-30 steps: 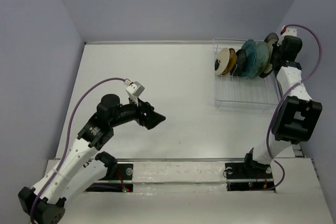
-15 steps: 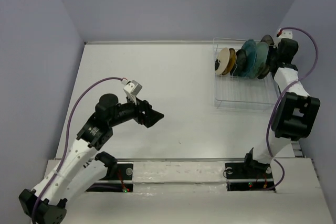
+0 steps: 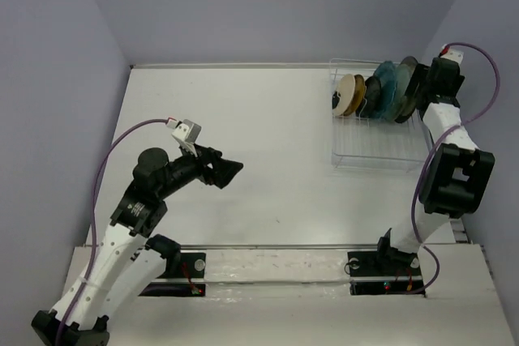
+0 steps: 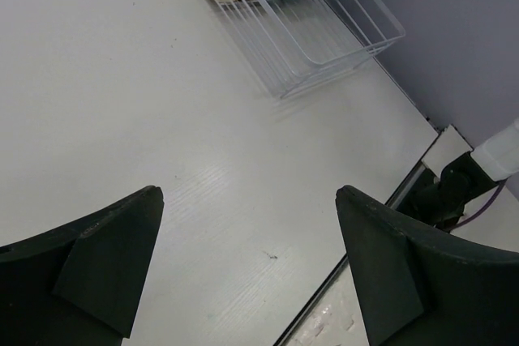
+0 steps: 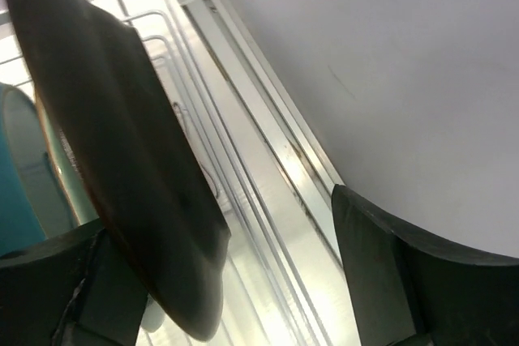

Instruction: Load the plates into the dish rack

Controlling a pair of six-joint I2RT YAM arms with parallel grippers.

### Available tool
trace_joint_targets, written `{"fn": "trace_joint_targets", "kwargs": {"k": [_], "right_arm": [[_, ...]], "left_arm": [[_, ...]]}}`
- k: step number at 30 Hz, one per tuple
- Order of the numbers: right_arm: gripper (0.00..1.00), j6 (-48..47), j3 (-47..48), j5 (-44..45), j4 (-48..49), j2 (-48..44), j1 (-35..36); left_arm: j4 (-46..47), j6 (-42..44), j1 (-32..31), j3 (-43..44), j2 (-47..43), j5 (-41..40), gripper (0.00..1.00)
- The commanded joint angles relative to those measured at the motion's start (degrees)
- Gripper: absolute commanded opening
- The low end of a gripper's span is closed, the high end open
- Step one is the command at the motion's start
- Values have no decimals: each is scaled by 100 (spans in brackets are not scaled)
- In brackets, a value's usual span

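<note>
**A:** How does the right gripper (image 5: 215,215) stand?

**B:** Jaws wide, gripping nothing. It is at the far right end of the dish rack (image 3: 381,151). The black plate (image 5: 122,143) stands on edge between its fingers, close against one. I cannot tell whether they touch.

**A:** So what could go wrong?

**B:** I judge the pull-out is the risk. The plate leans, and I can't see whether its edge sits between dividers. A finger catching its rim could tip it onto the teal plate (image 5: 16,184) beside it, or roll it over the rack's end wall. The rack looks light, so a drag could shift it.

**A:** The other plates (image 3: 365,95)?

**B:** In a row in the rack's far half.

**A:** The left gripper (image 4: 247,192)?

**B:** Wide and holding nothing, over the table (image 4: 162,79) well left of the rack.
</note>
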Motion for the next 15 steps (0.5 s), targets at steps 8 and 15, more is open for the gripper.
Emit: {"fn": "trace_joint_targets", "kwargs": {"k": [8, 15], "right_arm": [[95, 2977, -62, 1465, -136, -1828, -71], [100, 4274, -862, -307, 57, -3305, -71]], "left_arm": [[401, -95, 27, 999, -183, -852, 99], [348, 81, 18, 1765, -261, -1748, 99]]}}
